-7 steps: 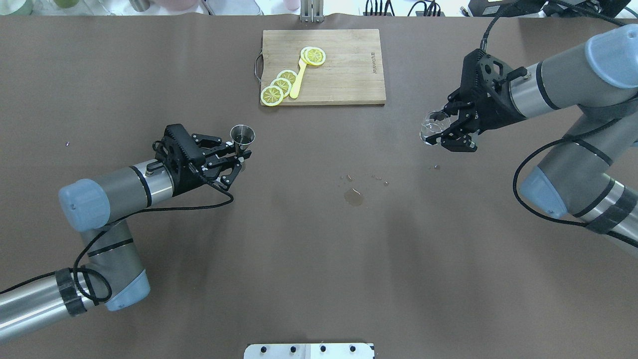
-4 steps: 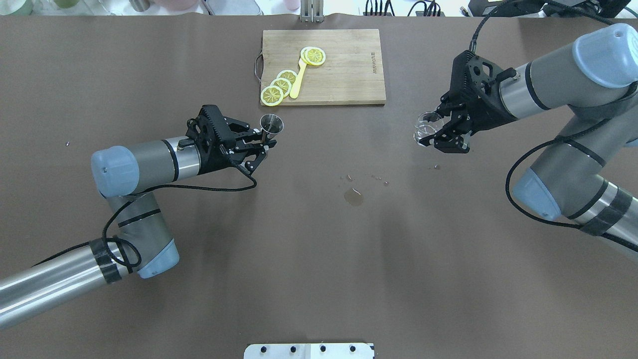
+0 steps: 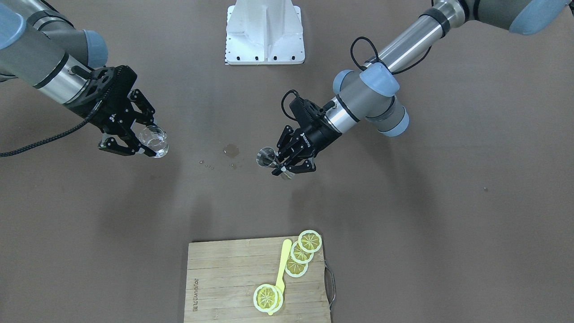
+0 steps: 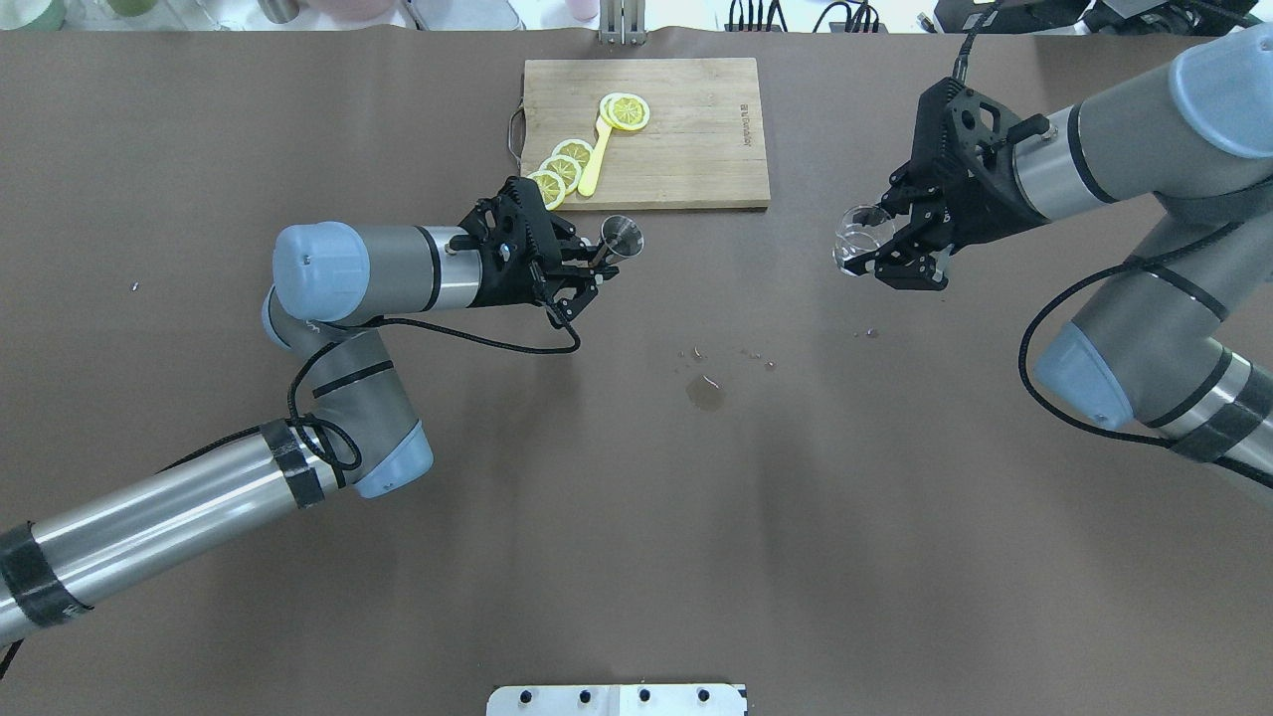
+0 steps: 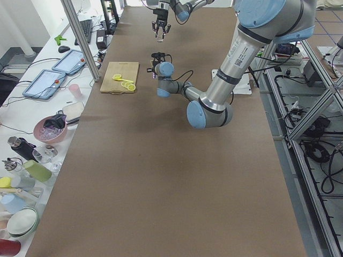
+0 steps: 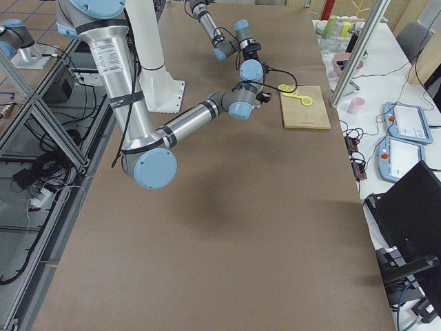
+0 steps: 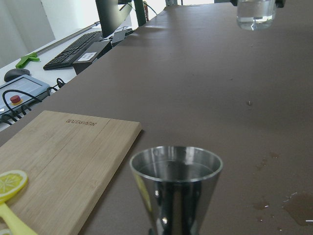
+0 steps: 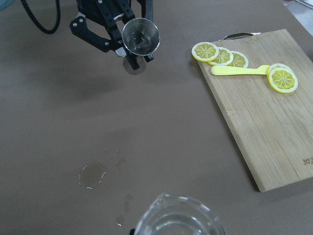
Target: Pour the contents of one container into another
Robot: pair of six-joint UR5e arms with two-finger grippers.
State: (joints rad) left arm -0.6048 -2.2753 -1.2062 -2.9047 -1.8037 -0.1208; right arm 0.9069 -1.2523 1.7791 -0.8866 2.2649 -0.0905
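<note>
Showing both vessels held above the brown counter. The left hand is clenched on the waist of the small silver hourglass-shaped metal jigger, mouth up, with liquid inside. At its 3 o'clock, well apart, the right hand grasps the small clear round glass cup. A wooden cutting board bearing yellow lemon slices lies near the jigger's 12 o'clock. A small puddle with droplets lies at its 5 o'clock, between the vessels.
</note>
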